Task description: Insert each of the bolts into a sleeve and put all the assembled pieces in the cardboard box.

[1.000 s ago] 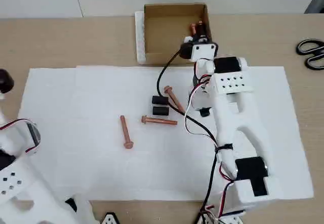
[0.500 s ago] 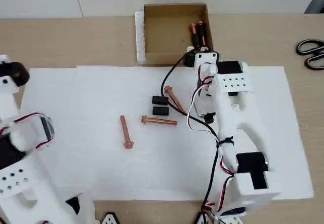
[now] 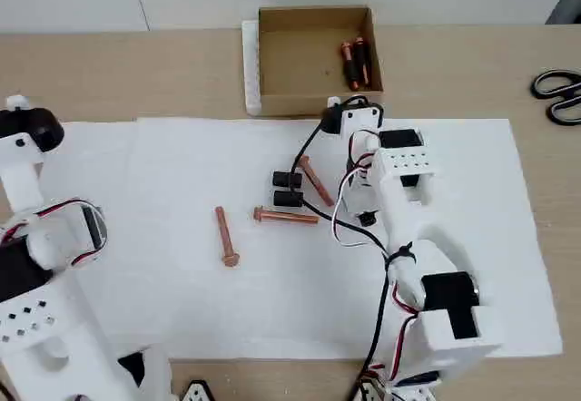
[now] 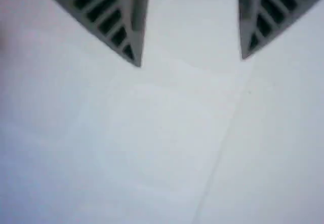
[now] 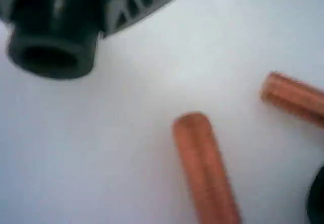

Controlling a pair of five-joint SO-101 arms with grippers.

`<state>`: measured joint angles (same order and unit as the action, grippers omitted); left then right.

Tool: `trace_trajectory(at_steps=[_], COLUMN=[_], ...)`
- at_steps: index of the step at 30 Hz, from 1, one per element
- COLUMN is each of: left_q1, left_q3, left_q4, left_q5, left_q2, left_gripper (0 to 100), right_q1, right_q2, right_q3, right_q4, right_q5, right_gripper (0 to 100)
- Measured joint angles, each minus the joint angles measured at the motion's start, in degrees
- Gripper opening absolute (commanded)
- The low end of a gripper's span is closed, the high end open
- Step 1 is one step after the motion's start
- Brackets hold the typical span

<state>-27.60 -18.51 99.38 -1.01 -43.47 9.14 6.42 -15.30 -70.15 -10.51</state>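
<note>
My right gripper [image 5: 61,13] is clenched on a sleeve [image 5: 50,49], bore showing. The nearest bolt [image 5: 205,168] lies flat near that sleeve, its plain tip toward it, long axis running away.

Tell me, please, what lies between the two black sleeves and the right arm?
In the high view, a copper bolt lies diagonally between the black sleeves and the right arm, the arm's black cable running past it.

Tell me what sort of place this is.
Probably a lab or hobby workbench set up for robot practice. Two white arms stand at a wooden table covered by a white sheet, and scissors lie near its edge.
</note>
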Motion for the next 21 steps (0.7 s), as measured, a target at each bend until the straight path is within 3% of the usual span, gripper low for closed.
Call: trace_trajectory(at_steps=[21], left_q1=[0.0], left_q3=[0.0], left_q4=[0.0], left_q5=[0.0], left_q2=[0.0], left_gripper=[12], right_q1=[0.97], right_q2=[6.24], right_q3=[0.79], right_q4=[1.67], right_q5=[0.26], right_gripper=[11.1])
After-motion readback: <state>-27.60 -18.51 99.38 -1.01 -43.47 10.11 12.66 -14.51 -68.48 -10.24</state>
